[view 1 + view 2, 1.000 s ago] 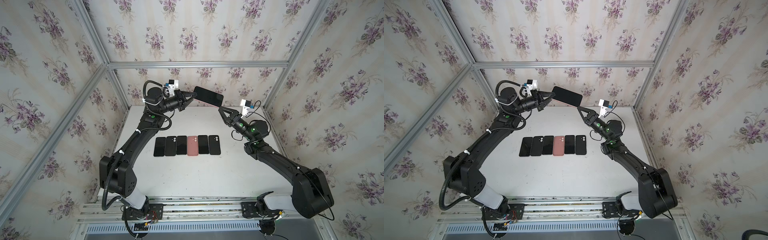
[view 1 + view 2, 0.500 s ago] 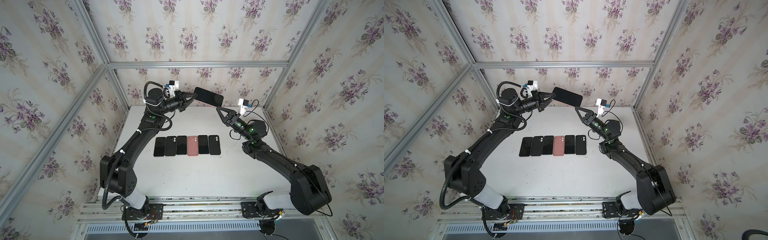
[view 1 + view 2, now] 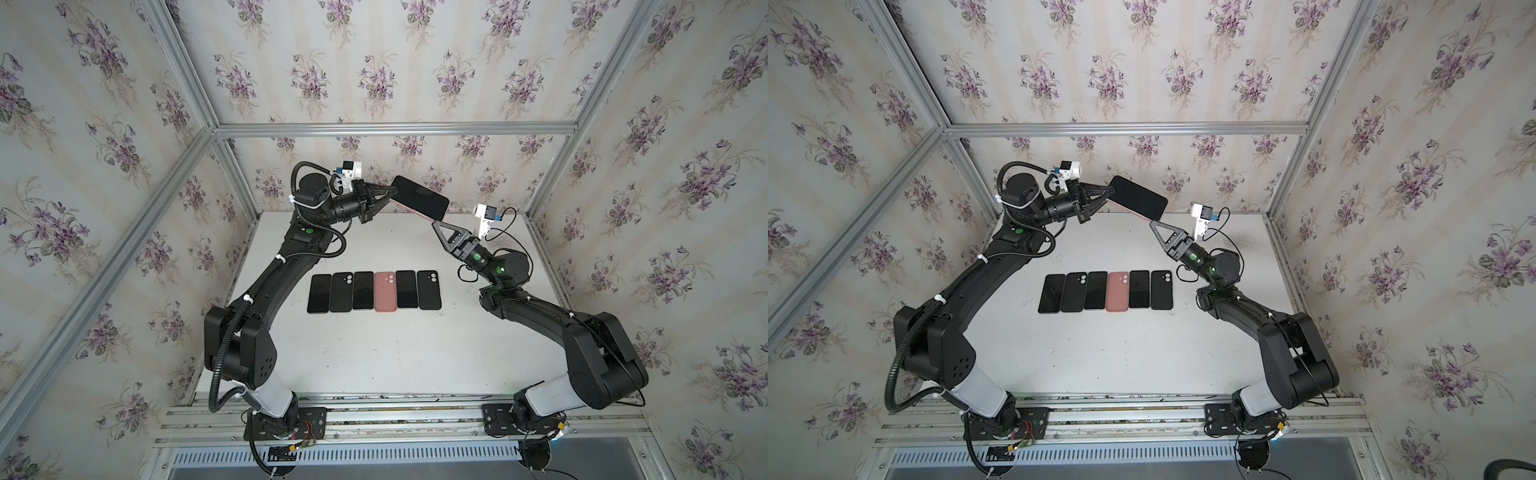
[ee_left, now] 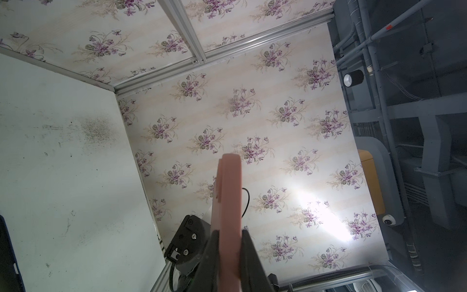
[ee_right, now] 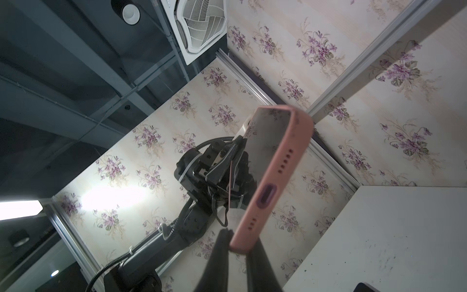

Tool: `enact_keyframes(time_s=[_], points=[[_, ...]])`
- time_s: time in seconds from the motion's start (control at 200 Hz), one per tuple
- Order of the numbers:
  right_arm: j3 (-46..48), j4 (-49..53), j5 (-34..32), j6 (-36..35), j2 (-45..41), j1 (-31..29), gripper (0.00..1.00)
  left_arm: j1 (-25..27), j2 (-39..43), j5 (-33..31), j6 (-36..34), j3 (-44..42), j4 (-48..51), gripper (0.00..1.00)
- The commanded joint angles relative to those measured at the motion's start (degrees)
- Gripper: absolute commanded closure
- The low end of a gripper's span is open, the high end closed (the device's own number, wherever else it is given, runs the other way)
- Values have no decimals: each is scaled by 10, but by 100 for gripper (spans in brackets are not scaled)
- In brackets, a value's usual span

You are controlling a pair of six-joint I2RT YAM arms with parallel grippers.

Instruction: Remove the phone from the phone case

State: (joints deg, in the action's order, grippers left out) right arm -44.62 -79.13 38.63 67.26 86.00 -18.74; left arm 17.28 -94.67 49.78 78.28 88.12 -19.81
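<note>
Top views both show the phone (image 3: 420,198) held in the air above the far side of the desk (image 3: 374,353), bridging the two arms. It is still cased, so the removal itself is left to do. A row of phones and cases (image 3: 374,291) lies on the desk, probably finished pairs.

Left wrist view: the left claw (image 4: 228,235) is clamped narrow on one end of the pink phone case (image 4: 228,197).

Right wrist view: the right claw (image 5: 238,244) stands narrow around the case's lower corner by the charging port, apparently pinching it, ready to peel.
</note>
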Motion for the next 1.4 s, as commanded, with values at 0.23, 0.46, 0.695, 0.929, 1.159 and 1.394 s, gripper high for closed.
enact_keyframes(time_s=[0.23, 0.46, 0.695, 0.929, 1.159, 1.394], points=[[-75, 194, 138, -317, -10, 33, 100, 9, 17, 70, 30, 25, -19, 100], [-91, 326, 87, -448, -51, 48, 99, 10, 21, 113, -7, 33, -4, 100], [-1, 427, 64, -504, -169, 140, 43, 2, 31, 158, -262, 104, 214, 100], [-61, 773, 116, -788, -255, 154, 35, 14, 59, 62, -755, 215, 637, 100], [-111, 945, 226, -972, -237, 107, 43, 30, 117, 18, -946, 172, 711, 100], [-178, 1090, 219, -1084, -173, 27, 49, 65, 114, 2, -1029, 183, 791, 100]])
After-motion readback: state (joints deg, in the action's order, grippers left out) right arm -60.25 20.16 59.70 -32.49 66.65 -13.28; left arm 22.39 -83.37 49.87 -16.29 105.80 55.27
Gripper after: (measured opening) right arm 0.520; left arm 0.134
